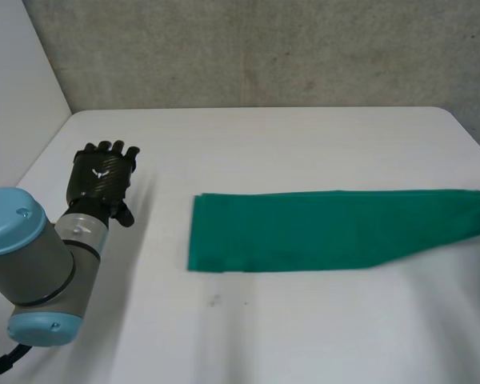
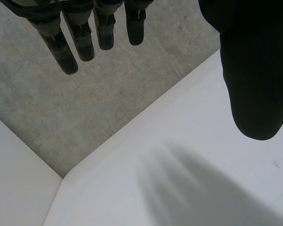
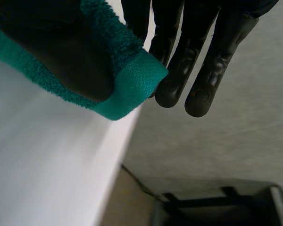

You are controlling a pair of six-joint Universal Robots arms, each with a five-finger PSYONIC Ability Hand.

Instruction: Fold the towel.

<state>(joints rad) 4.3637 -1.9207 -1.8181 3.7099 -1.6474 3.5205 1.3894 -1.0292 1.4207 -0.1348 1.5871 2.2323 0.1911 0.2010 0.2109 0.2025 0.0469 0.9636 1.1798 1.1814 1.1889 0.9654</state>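
Black left hand (image 1: 102,172) hovers near the white table's (image 1: 304,320) left edge, fingers straight and loose, nothing in it; the long green terry towel (image 1: 320,228) lies flat well apart from it, running from the table's middle to its right edge, where the bunched end gets cut off; black right hand (image 3: 217,52) pinches that hemmed end between thumb and fingers; some dark frame (image 3: 217,202) below the table edge, hard to make out; grey concrete wall (image 1: 264,48) behind.

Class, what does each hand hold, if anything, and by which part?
The right hand pinches the green towel near a corner at one end; the left hand holds nothing.
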